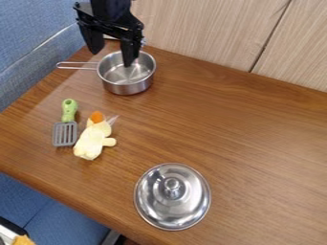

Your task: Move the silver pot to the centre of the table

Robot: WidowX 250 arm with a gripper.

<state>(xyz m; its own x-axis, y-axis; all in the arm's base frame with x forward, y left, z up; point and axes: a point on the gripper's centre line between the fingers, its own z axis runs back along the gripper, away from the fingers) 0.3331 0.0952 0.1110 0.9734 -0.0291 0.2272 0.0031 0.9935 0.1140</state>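
Can see a round silver metal pot (125, 77) in the upper left of the frame, upright on the brown wood-grain counter (223, 119), near its back corner, with the long wire-loop handle (76, 62) pointing left (an open mouth, with the shiny inside in plain sight). Hanging down over it from the top edge, at the end of a black robot arm (110, 8), a black two-finger gripper (112, 59). Jaws spread wide, with one side over the opening of the pot and the other to the left, above the handle side; cannot tell about any contact with the rim.

Further down on the left, a spatula with a light green handle and a grey slotted blade (65, 133), lying flat, handle towards the top of the frame. Just beside it, to the right, a pale yellow soft toy with an orange part at its upper end (93, 141) (a plush animal, by the look of it). Lower, just right of the middle, a round silver metal lid (158, 206), lying knob upwards, well apart from the pot.

Behind the counter, pale wood-grain panels (204, 28) along the top; at upper left, blue fabric upholstery (28, 38), with more blue at lower left.
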